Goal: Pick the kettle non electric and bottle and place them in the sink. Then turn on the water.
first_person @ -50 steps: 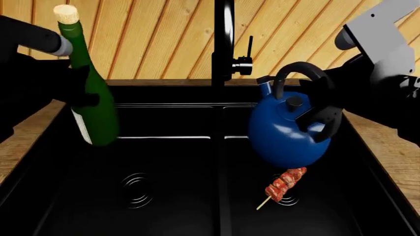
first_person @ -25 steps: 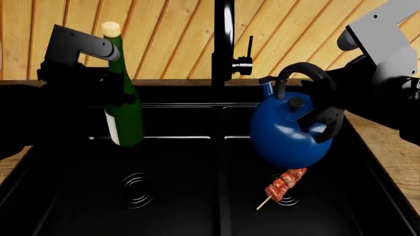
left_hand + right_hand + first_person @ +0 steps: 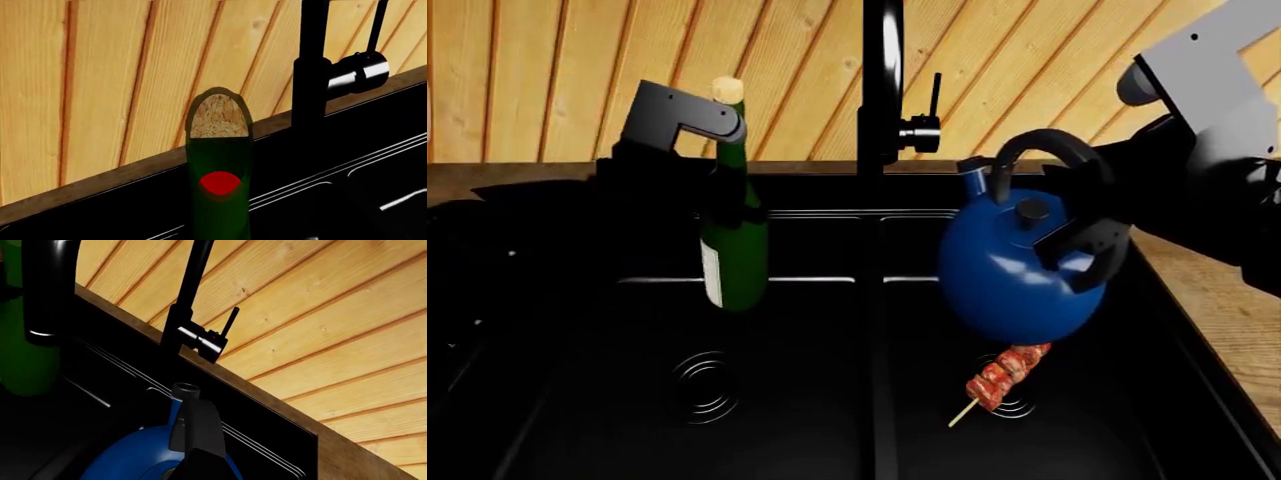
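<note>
The dark green bottle (image 3: 735,250) hangs nearly upright above the left basin of the black sink (image 3: 574,400), with my left gripper (image 3: 723,212) shut on it just below the neck. In the left wrist view its cork-topped neck (image 3: 219,150) rises against the wooden wall. The blue kettle (image 3: 1010,275) hangs over the right basin, tilted, its spout toward the faucet. My right gripper (image 3: 1077,222) is shut on its black arched handle (image 3: 200,432). The right wrist view shows the kettle's blue body (image 3: 130,460) and, far off, the bottle (image 3: 19,355).
The tall black faucet (image 3: 882,90) with its side lever (image 3: 930,110) stands behind the central divider, between bottle and kettle. A meat skewer (image 3: 1001,380) lies on the right basin's drain. The left drain (image 3: 705,385) is bare. Wooden countertop (image 3: 1228,320) borders the sink.
My left arm has carried the bottle to the right and stood it more upright, from the sink's left edge to above the left basin. The kettle and right arm have barely moved.
</note>
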You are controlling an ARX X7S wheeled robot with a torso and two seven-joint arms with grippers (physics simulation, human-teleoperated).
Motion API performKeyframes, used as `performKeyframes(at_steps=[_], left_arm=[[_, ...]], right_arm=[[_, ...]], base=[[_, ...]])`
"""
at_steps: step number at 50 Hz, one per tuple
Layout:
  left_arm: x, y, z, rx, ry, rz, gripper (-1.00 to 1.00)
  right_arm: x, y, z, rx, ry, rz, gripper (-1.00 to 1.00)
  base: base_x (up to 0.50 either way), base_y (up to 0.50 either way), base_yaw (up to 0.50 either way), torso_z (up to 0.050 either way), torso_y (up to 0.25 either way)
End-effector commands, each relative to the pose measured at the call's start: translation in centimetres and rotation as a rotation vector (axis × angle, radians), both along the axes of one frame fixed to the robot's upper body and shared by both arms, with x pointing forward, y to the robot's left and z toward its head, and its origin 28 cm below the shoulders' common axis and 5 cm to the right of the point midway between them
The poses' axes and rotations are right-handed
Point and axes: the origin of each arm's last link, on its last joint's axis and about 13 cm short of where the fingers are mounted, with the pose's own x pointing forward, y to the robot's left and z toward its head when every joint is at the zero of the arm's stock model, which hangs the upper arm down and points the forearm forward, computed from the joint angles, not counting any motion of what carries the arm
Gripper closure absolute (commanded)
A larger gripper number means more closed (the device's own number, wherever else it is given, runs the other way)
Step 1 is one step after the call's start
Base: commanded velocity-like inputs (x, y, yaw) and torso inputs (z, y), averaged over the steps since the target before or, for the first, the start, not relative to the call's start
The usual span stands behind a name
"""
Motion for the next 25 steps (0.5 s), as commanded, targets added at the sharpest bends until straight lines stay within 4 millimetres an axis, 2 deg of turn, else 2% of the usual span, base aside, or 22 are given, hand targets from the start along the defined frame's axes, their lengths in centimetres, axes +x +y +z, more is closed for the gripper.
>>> performKeyframes(at_steps=[1, 25], left_arm=[[1.3, -1.5, -0.1, -0.005, -0.012, -0.011, 1.0], [2.3, -3.4, -2.2, -0.039, 0.029, -0.041, 1.0]], right_arm=[[-0.1, -0.5, 1.0, -0.011, -0.07, -0.042, 1.0], [-0.3, -0.5, 1.0, -0.013, -0.067, -0.049, 1.0]], base=[[0.0, 0.0, 0.0, 0.0, 0.01], [0.0, 0.0, 0.0, 0.0, 0.002]])
